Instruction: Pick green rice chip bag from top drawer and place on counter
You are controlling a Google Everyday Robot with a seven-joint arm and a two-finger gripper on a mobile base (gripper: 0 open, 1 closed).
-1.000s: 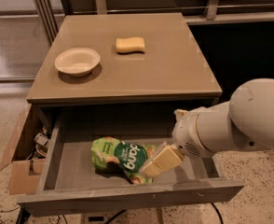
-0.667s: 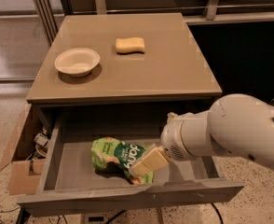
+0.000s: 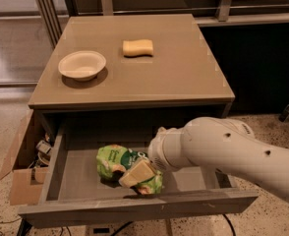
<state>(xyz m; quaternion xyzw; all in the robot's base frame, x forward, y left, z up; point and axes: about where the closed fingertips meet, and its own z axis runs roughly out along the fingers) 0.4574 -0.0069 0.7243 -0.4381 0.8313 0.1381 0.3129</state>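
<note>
The green rice chip bag (image 3: 114, 162) lies crumpled on the bottom of the open top drawer (image 3: 75, 176), left of middle. My gripper (image 3: 136, 175) reaches down into the drawer from the right, its cream fingers over the bag's right half. The white arm covers the right part of the drawer. The counter (image 3: 179, 68) is the tabletop above the drawer.
A white bowl (image 3: 82, 65) sits on the counter at the left and a yellow sponge (image 3: 138, 47) near the back middle. An open cardboard box (image 3: 22, 171) stands on the floor left of the drawer. The drawer's front panel (image 3: 134, 206) juts toward me.
My arm has moved left across the drawer, carrying the gripper from the bag's right edge to over the bag. The bag has stayed in place.
</note>
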